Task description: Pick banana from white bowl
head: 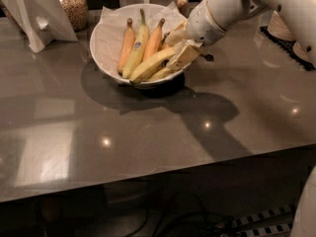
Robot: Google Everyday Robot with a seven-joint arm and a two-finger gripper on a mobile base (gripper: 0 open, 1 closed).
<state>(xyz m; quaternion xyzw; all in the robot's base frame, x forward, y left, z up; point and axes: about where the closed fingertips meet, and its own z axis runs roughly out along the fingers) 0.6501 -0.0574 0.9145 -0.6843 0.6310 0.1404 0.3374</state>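
The white bowl [101, 53] stands at the back middle of the grey table, lined with crinkled white paper. The long pale-yellow banana [150, 64] lies across the bowl's near right side. A greenish-yellow banana with a blue sticker [137, 46] and two orange-tinted bananas [126, 46] [154, 38] lie beside it. My gripper [178, 46] reaches in over the bowl's right rim, at the right end of the long banana, which it partly hides. The white arm comes in from the upper right.
A glass jar of nuts [71, 6] and a white folded card stand [37, 19] sit at the back left. Stacked dishes [284, 26] sit on a dark mat at the far right. The table's front edge [158, 174] runs across the lower part of the view.
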